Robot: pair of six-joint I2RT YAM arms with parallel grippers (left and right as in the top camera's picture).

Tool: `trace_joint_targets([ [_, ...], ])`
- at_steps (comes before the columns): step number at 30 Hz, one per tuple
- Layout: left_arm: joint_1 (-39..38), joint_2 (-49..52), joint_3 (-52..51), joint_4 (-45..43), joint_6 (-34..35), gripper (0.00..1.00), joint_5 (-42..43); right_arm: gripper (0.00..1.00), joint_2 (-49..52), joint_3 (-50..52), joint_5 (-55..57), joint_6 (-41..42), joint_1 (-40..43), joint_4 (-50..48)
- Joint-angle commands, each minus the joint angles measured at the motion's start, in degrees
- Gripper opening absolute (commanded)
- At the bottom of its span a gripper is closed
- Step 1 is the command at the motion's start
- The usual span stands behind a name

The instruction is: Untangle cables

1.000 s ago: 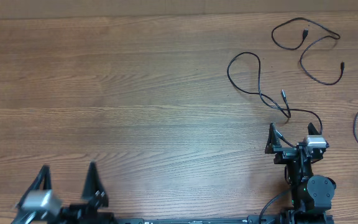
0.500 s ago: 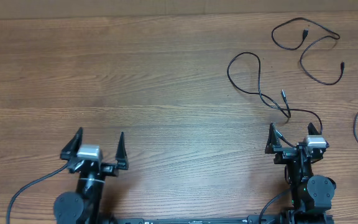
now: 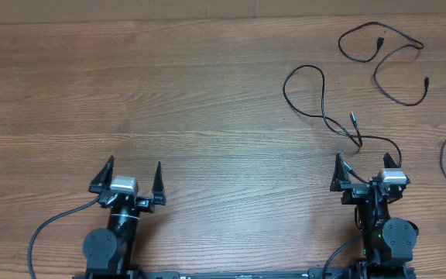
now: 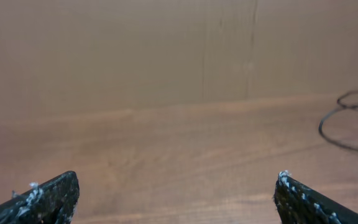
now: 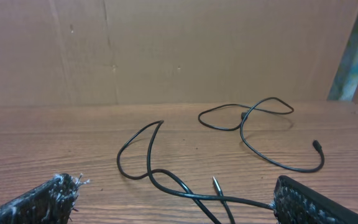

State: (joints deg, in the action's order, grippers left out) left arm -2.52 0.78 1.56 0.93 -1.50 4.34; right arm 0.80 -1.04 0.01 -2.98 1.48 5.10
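Three cables lie on the right half of the table [image 3: 169, 93]. The nearest cable [image 3: 322, 97] loops out from just ahead of the right gripper [image 3: 364, 159]. A second cable [image 3: 397, 99] curls near the far right corner, and a third cable [image 3: 442, 159] shows only as an arc cut off by the right edge. The right gripper's jaws stand wide apart and hold nothing, with the nearest cord's tail running in close beside one finger. The left gripper [image 3: 135, 163] is equally wide and empty, well apart from every cord, over bare wood. The cords look very light, limp and thin, so they should drag and swing freely when lifted, and they would slip through any loose pinch. A firm, full closing on a straight run looks the safer hold, low against the wood because the cord sits so flat. The small metal plug tip [image 3: 353, 118] is rigid, but it is a poor place to clamp. The nearest cord seems to cross itself just by that tip, though the strands are too fine to say which lies on top. A hold beside the crossing, on the open loop, would probably let the cord be drawn clear.
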Motion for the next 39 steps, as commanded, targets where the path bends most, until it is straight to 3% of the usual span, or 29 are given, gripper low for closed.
trace_joint_targets([
  [1, -0.07, -0.44, -1.29, 0.85, -1.36, 1.0, 0.61, 1.0, -0.61, 0.59, -0.07, -0.09, 0.11, -0.31],
  [16, -0.07, 0.07, -1.29, 3.21, -0.96, 0.99, -0.46, 1.0, -0.61, 0.59, -0.07, -0.09, 0.11, -0.31],
  [21, -0.07, 0.07, -1.29, 3.3, 3.76, 1.0, -0.76, 1.0, -0.57, 0.59, -0.07, -0.09, 0.11, -0.33],
  [27, -0.07, 0.09, -1.29, 3.5, 3.82, 1.0, -4.59, 1.0, -0.31, 0.59, -0.07, -0.09, 0.11, -0.33],
  [39, -0.07, 0.07, -1.29, 3.5, 3.85, 0.99, -4.52, 1.0, -0.31, 0.59, -0.07, -0.09, 0.11, -0.33],
])
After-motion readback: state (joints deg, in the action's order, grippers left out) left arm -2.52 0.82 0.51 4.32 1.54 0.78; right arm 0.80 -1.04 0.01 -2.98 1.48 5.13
